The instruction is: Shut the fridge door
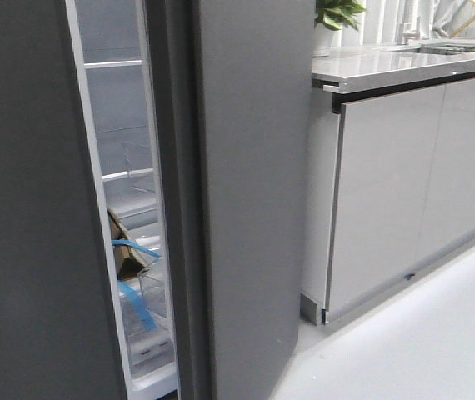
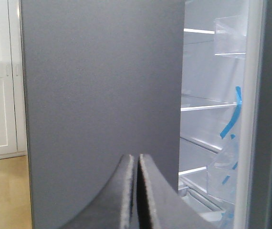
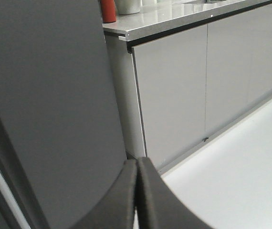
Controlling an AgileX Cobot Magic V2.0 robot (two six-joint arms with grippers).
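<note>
The fridge door (image 1: 250, 167) is a tall matte dark grey panel in the middle of the front view, with a darker groove (image 1: 179, 208) down its left edge. It stands ajar: a narrow gap (image 1: 129, 208) shows shelves, clear bins and blue tape. It also fills the left of the right wrist view (image 3: 50, 95). My right gripper (image 3: 137, 162) is shut and empty, close before its edge nearest the cabinets; contact cannot be told. My left gripper (image 2: 136, 157) is shut and empty, close before the other dark grey panel (image 2: 102, 81). Neither gripper shows in the front view.
The other dark grey panel (image 1: 21, 208), edged by a pale strip, fills the front view's left. Glossy light grey cabinet doors (image 1: 387, 192) under a grey countertop (image 1: 404, 67) stand right of the fridge. A potted plant (image 1: 337, 17) and a red container (image 3: 108, 10) sit on it. Pale floor (image 1: 421, 333) lies below.
</note>
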